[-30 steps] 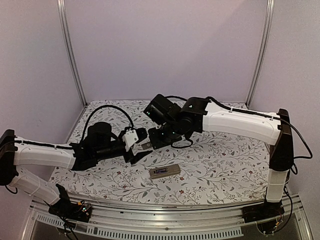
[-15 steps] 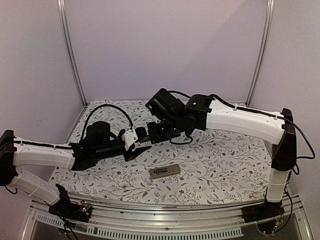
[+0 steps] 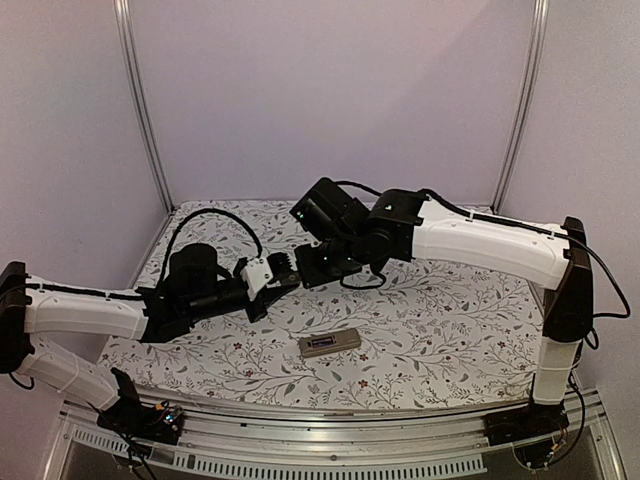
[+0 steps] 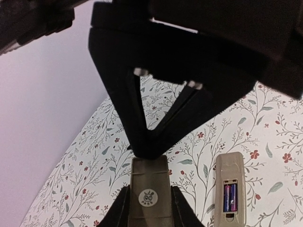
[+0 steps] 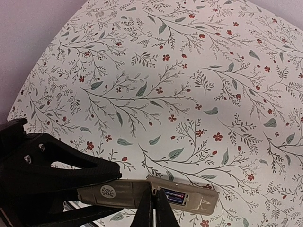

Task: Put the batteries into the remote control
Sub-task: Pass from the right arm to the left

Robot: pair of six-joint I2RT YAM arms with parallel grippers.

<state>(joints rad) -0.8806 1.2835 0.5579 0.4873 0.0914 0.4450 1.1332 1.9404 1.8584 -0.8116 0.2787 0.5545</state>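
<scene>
**Passing the battery cover across in mid-air**

Find both batteries already seated side by side in the dark recess of the remote control. Look for it lying back-up on the flowered desk, lower right of the left wrist view, well apart from both arms. Judge the loading done and only the closing of the back left.

See the grey battery cover, round sticker facing the camera, held off the desk at bottom centre of the same view. Note the right fingers pressed together into a narrow V, pinching the cover's far end. Note the left fingers flanking its two long edges, apparently touching and so gripping it by the sides.

To hand over cleanly:
- Confirm a firm squeeze on both long edges before freeing the far end.
- Part the right fingers only a little, then draw back along the cover's length, never sideways, to avoid twisting it.
- Keep the cover level throughout.
- Afterwards, line up its long axis with the recess and slide it home rather than pressing hard.

Beware of the thin plate pivoting in an edge grip, and of nudging the loose remote.
</scene>
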